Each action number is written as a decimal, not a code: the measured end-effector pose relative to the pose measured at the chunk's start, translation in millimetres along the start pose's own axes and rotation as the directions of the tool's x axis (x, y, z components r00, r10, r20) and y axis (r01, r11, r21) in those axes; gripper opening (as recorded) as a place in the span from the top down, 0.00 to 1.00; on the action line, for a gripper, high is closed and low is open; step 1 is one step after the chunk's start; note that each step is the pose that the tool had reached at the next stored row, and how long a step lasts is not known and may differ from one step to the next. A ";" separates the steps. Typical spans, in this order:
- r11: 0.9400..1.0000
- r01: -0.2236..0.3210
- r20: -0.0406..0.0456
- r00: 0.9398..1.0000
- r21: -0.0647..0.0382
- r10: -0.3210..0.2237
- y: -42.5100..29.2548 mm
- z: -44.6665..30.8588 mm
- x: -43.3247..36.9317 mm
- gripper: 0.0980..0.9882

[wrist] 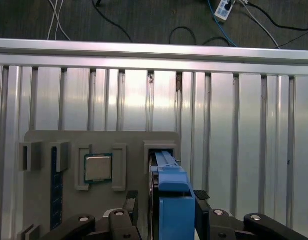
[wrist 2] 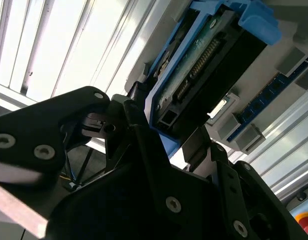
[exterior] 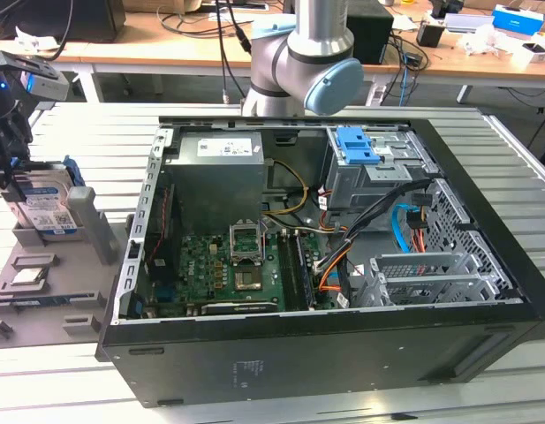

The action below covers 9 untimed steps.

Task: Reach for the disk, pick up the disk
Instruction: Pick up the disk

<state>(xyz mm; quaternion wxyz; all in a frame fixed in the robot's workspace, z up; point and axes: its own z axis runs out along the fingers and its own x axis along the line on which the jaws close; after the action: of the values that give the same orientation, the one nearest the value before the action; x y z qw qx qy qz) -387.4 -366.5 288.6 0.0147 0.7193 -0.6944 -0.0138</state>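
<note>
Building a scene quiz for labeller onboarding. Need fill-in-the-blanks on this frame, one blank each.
1. The disk stands on edge in the grey tray, to the exterior view's ____ of the open computer case.
2. The disk's plastic side rails are ____.
3. In the first wrist view, a square silver ____ lies flat in the tray beside the disk.
4. The thing nearest the gripper is the ____.

Missing words: left; blue; chip; disk.
</note>
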 end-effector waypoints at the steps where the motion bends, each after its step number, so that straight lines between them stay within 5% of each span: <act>1: 1.000 0.000 0.000 1.000 0.000 0.000 0.0 0.0 0.0 0.50; 4: 1.000 0.000 0.000 1.000 0.000 0.000 0.0 0.1 0.0 0.52; 6: 1.000 0.000 0.000 1.000 0.000 0.000 0.0 0.1 0.0 0.66; 9: 1.000 0.000 0.000 1.000 0.000 0.000 0.0 0.1 0.0 0.70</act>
<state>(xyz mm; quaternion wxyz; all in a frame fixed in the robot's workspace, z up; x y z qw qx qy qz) -387.4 -366.5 288.4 0.0148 0.7193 -0.6944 -0.0138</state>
